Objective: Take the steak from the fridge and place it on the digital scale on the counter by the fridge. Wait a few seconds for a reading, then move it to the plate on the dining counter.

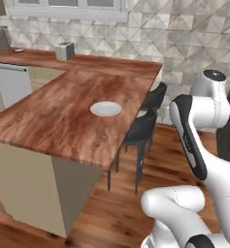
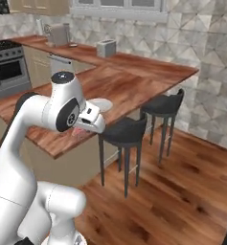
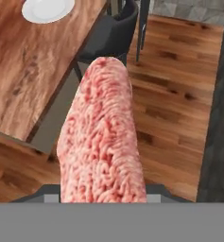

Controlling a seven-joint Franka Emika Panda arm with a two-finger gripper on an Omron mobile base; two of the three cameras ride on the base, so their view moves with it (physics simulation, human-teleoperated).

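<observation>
Carrying the steak (image 3: 103, 137) in the tool (image 2: 80, 130), whose jaws are closed on it, the arm hangs off the long edge of the surface (image 1: 63, 116). It should lower the meat flat onto the plate (image 1: 106, 108). The fingertips are hidden behind the meat.

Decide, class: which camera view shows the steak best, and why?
The hand view: the steak fills its middle, pink with pale streaks, held in the gripper. The right base view gives just a pink sliver under the hand. I cannot find it in the left base view.
</observation>
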